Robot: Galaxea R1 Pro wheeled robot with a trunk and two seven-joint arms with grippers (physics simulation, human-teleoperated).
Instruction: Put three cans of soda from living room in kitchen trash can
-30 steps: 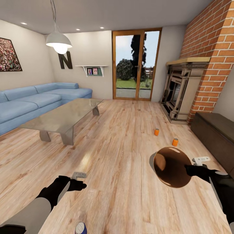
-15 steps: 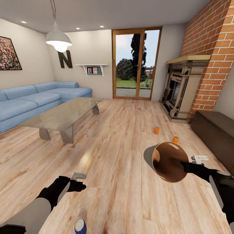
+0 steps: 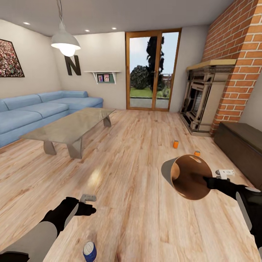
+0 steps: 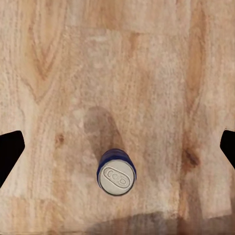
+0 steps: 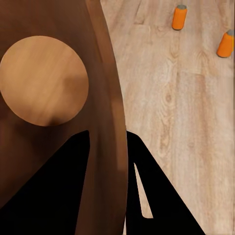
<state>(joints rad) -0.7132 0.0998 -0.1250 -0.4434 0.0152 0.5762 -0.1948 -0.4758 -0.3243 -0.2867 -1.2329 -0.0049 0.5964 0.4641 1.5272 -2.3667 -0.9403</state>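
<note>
**Supervisor:** Report gripper states and can positions.

**Operator:** I have the right gripper (image 3: 214, 181) clenched on the rim of the trash can (image 3: 182, 174). In the right wrist view one finger (image 5: 54, 191) sits inside the bin wall and the other outside it, so the wall is pinched between them. The bin is held off the wood floor (image 3: 138, 189), tipped on its side, with its copper-brown interior facing my head camera.

**Supervisor:** And the left?

**Operator:** The left gripper (image 3: 88, 203) is released. In the left wrist view its two fingertips (image 4: 10, 152) stand far apart at opposite edges, holding nothing. The blue soda can (image 4: 116, 172) stands upright on the floor below that gripper, between the two fingers and closer to my base than the fingertips.

**Supervisor:** Orange cans?

**Operator:** Both stand upright on the floor beyond the right gripper, near each other but apart. The nearer orange can (image 3: 197, 153) shows just past the bin's rim, partly hidden by it. The farther orange can (image 3: 175, 144) stands a little ahead of it, to its left. The dark low cabinet (image 3: 240, 145) runs outboard of the right gripper. The glass coffee table (image 3: 69, 131) and blue sofa (image 3: 40, 109) lie well ahead of the left gripper.
</note>
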